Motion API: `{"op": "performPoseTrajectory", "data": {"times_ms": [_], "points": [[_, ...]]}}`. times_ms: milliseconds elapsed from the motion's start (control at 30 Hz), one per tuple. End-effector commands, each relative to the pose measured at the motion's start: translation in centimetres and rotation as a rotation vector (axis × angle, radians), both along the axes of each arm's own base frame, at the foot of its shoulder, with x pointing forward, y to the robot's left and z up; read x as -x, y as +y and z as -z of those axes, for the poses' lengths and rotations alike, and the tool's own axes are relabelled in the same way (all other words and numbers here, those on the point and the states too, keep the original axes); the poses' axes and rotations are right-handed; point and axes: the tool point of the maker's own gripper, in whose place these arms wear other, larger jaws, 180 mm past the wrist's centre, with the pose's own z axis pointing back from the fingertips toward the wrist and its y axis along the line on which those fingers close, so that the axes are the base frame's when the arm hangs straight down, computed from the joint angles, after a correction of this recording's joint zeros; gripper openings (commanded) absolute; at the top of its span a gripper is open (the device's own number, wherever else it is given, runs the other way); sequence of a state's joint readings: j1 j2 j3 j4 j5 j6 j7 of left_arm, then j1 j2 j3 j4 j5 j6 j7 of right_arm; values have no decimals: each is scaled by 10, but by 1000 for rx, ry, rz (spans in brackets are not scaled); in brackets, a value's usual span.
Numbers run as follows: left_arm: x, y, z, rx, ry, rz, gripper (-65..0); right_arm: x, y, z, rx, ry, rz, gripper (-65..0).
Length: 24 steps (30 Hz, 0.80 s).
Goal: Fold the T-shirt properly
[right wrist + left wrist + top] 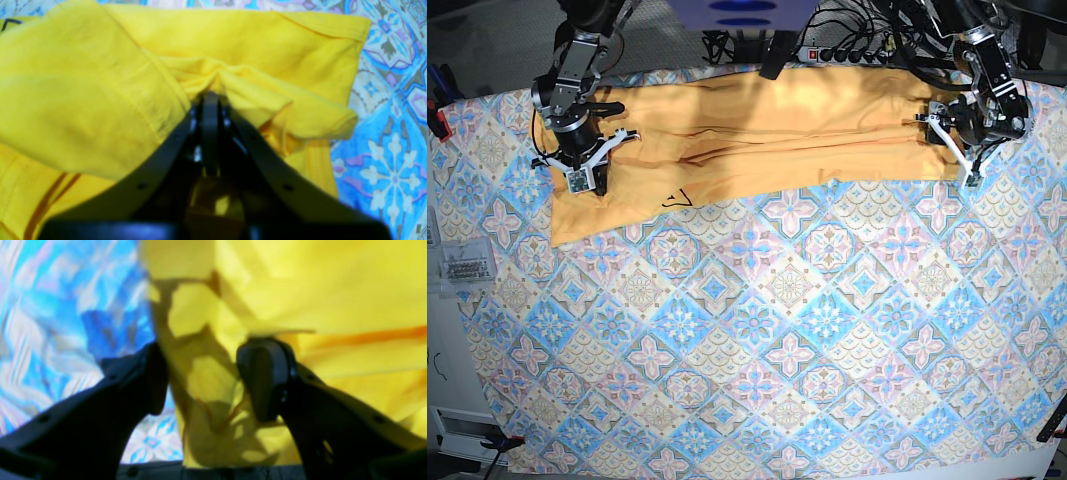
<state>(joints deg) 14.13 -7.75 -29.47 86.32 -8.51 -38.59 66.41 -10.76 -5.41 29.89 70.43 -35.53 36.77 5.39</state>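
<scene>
Your right claw (pixel 210 100) is clamped on a bunched pinch of the T-shirt (pixel 757 140), the cloth gathering just ahead of its tips, likely so that end can be lifted for a fold. Your left claw (pixel 200 380) stands wide, straddling the shirt's edge beside the tablecloth (pixel 757 330), probably ready to close.

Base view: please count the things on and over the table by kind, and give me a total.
T-shirt: 1, yellow-orange, lying in a long band
Tablecloth: 1, blue-pink patterned
Claws: 2, the left claw open at one end of the shirt, the right claw shut on cloth at the other end
Total: 4
</scene>
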Motion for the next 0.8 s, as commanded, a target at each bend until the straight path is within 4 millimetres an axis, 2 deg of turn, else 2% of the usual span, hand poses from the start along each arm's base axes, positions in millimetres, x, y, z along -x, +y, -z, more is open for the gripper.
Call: {"op": "performPoseTrajectory", "data": {"times_ms": [0,133,200,333,433,633,767], "points": [[7,-33,10,98,15,26,-281,44,17,40,32,256,-85,-650],[7,-40,11,109,14,24,-283,44,17,40,32,256,-85,-650],[7,-40,11,109,14,24,-324,44,17,40,32,256,-85,-650],[8,-39,12,106,18,27,-520,44,17,40,32,256,-85,-650],[9,-39,12,104,22,28,-635,44,17,40,32,256,-85,-650],[6,-38,9,106,11,24,-650,44,17,40,32,256,-85,-650],[-10,-32,-18,47,-77,55,-650,44,17,40,32,256,-85,-650]]}}
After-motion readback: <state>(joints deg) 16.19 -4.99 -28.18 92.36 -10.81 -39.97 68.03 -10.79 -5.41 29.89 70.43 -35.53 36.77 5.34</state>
